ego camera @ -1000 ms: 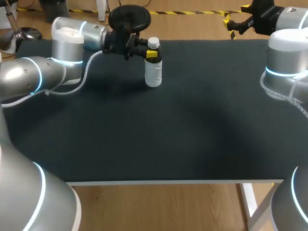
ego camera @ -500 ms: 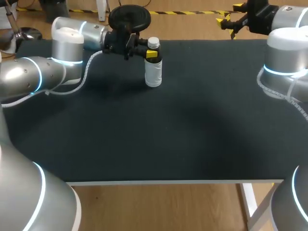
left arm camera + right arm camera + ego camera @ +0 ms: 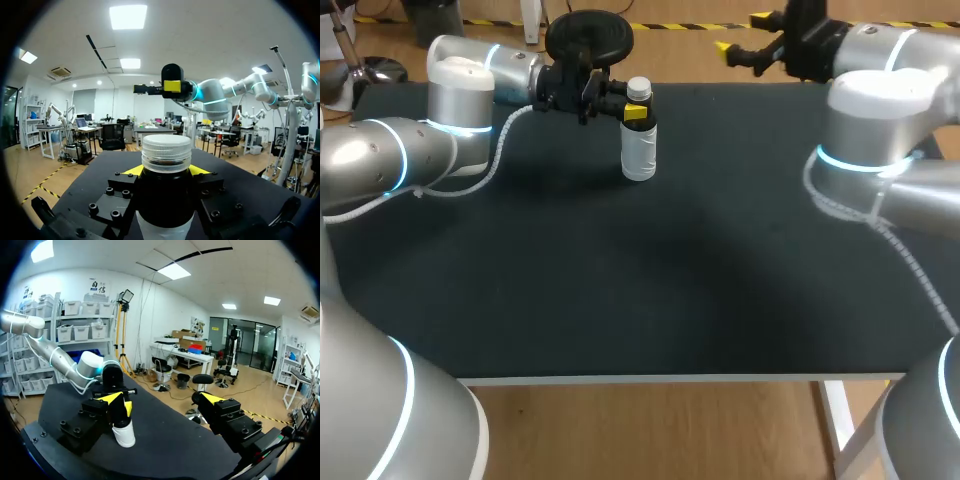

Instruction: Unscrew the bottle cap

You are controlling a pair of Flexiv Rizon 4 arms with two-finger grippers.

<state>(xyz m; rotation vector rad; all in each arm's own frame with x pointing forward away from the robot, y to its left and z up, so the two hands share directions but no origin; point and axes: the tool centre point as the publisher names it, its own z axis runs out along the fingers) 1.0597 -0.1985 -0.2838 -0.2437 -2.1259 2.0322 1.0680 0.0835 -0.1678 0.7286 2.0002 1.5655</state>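
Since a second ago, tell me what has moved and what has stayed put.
The right gripper has swung along the far edge of the table toward the bottle, open and empty. The left gripper stays shut on the bottle's neck. The bottle stands upright in the same spot, with its white cap on.

Black table [image 3: 670,280], matte top (white front edge)

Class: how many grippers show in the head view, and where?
2. The left gripper is shut on the bottle near the far edge; the right gripper is open, raised at the far right.
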